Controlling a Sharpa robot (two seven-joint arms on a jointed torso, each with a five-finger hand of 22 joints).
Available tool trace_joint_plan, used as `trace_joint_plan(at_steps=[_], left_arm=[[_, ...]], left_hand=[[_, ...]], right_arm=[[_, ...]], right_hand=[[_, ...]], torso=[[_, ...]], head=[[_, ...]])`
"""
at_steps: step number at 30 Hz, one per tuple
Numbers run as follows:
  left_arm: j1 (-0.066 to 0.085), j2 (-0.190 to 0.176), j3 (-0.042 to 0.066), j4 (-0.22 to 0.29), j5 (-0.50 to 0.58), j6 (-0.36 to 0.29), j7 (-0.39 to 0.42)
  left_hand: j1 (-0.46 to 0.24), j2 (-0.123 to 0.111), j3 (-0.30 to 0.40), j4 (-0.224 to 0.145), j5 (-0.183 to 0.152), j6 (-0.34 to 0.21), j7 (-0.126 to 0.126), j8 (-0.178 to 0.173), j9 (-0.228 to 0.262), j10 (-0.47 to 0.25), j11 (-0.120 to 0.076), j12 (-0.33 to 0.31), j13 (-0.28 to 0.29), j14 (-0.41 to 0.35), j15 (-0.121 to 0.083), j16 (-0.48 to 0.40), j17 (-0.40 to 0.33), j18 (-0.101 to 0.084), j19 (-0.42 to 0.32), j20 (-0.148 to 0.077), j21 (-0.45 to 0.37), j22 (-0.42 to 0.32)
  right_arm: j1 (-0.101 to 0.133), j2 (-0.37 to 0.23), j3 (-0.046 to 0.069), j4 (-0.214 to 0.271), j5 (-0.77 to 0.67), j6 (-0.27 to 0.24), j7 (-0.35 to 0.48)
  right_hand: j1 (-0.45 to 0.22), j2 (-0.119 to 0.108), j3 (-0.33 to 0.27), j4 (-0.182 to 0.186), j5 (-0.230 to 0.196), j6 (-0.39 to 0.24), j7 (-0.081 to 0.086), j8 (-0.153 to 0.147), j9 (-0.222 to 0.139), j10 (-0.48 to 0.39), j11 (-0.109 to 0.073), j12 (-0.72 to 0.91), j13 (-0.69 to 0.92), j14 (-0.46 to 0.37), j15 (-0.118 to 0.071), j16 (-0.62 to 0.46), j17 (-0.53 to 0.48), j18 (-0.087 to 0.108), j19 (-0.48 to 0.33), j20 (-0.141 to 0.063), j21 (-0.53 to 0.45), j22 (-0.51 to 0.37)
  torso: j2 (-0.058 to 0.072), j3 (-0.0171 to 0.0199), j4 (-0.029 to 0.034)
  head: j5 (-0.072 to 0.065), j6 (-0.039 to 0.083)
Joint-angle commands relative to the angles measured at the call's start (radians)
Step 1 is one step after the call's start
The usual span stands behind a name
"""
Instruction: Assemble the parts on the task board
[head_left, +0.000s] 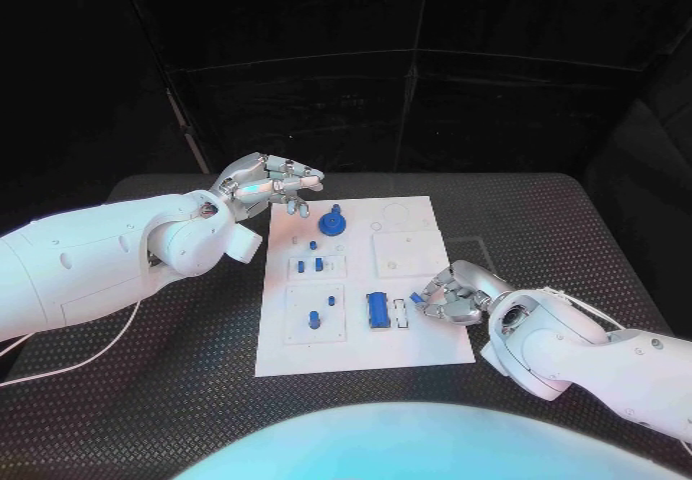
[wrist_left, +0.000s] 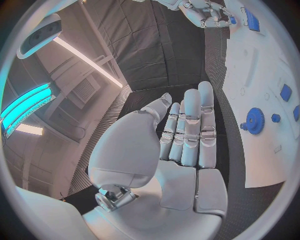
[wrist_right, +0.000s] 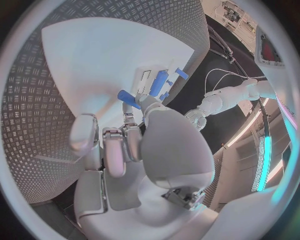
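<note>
The white task board (head_left: 433, 340) lies in the middle of the table. A blue gear (head_left: 333, 222) stands near its far edge, and a long blue block (head_left: 376, 309) sits near its middle. Several small blue pegs (head_left: 309, 266) stand in the left column. My right hand (head_left: 456, 296) rests at the board's right edge and pinches a small blue part (head_left: 415, 297) between thumb and finger; the right wrist view shows that part (wrist_right: 128, 97) at the fingertips. My left hand (head_left: 268, 184) hovers over the board's far left corner, holding nothing, fingers straight (wrist_left: 190, 130) beside the gear (wrist_left: 254, 120).
The black ribbed table mat (head_left: 173, 400) surrounds the board on all sides. A white cable (head_left: 87, 355) trails across the mat under my left arm. Dark curtains close off the back.
</note>
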Motion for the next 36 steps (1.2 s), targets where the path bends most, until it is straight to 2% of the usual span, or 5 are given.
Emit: trace_joint_plan(at_steps=[1,12,28,31,36], left_arm=[[0.001,0.001,0.001,0.002,0.000,0.015,0.002],[0.001,0.003,0.001,0.000,0.000,0.018,0.000],[0.001,0.003,0.001,0.000,0.000,0.023,-0.005],[0.001,0.003,0.001,0.000,0.000,0.023,-0.006],[0.001,0.003,0.001,0.000,0.000,0.025,-0.008]], left_hand=[[0.001,0.008,-0.002,-0.006,-0.004,-0.003,-0.006,0.004,0.001,-0.004,0.001,0.006,0.000,-0.006,-0.001,-0.005,-0.001,0.007,0.008,0.000,-0.007,-0.002],[0.000,0.008,-0.002,-0.006,-0.004,-0.003,-0.006,0.004,0.001,-0.005,0.001,0.006,0.000,-0.007,-0.001,-0.005,-0.001,0.006,0.008,0.000,-0.007,-0.002],[-0.004,0.006,-0.005,-0.003,-0.005,-0.005,-0.004,0.004,0.001,-0.006,0.003,0.006,0.000,-0.007,0.000,-0.005,-0.001,0.006,0.008,0.001,-0.008,-0.003],[-0.004,0.006,-0.005,-0.003,-0.005,-0.005,-0.004,0.004,0.001,-0.006,0.003,0.006,0.000,-0.007,0.000,-0.005,-0.001,0.006,0.008,0.001,-0.008,-0.003],[-0.006,0.006,-0.007,-0.003,-0.005,-0.006,-0.004,0.003,0.000,-0.007,0.003,0.006,-0.001,-0.007,0.000,-0.005,-0.001,0.006,0.008,0.001,-0.008,-0.003]], right_arm=[[0.001,0.013,0.000,0.000,0.054,-0.007,0.019],[0.001,0.047,0.000,-0.025,0.059,0.088,-0.015],[0.002,0.070,0.000,-0.040,0.047,0.099,-0.038],[0.002,0.072,0.000,-0.042,0.047,0.098,-0.039],[0.002,0.077,0.000,-0.043,0.047,0.097,-0.038]], right_hand=[[-0.014,-0.004,0.005,0.006,0.018,0.026,-0.016,-0.001,0.035,0.016,-0.004,0.003,0.105,0.101,-0.003,0.005,0.240,-0.010,0.004,-0.003,0.003,0.001],[-0.115,-0.024,-0.046,0.069,0.055,0.042,-0.020,-0.001,0.047,0.019,-0.006,0.001,0.104,0.101,-0.004,0.006,0.242,-0.010,0.005,-0.004,0.002,0.001],[-0.135,-0.027,-0.087,0.089,0.027,0.051,-0.025,0.002,0.060,0.019,-0.010,-0.003,0.103,0.100,-0.008,0.004,0.238,-0.009,0.002,-0.007,-0.002,-0.004],[-0.146,-0.027,-0.109,0.100,-0.027,0.049,-0.024,0.001,0.066,0.017,-0.009,-0.008,0.099,0.099,-0.007,0.003,0.234,-0.008,-0.001,-0.008,-0.006,-0.011],[-0.192,-0.018,-0.182,0.139,-0.272,0.046,-0.022,-0.003,0.077,0.014,-0.007,-0.015,0.095,0.098,-0.005,0.000,0.229,-0.007,-0.005,-0.005,-0.013,-0.019]], torso=[[-0.001,0.0003,-0.0016],[-0.002,0.0005,-0.0003],[-0.001,0.0005,-0.0006],[-0.002,0.0003,-0.0006],[-0.001,0.0003,-0.0007]], head=[[-0.001,0.000],[0.000,0.000],[0.003,0.000],[0.004,0.000],[0.005,0.000]])
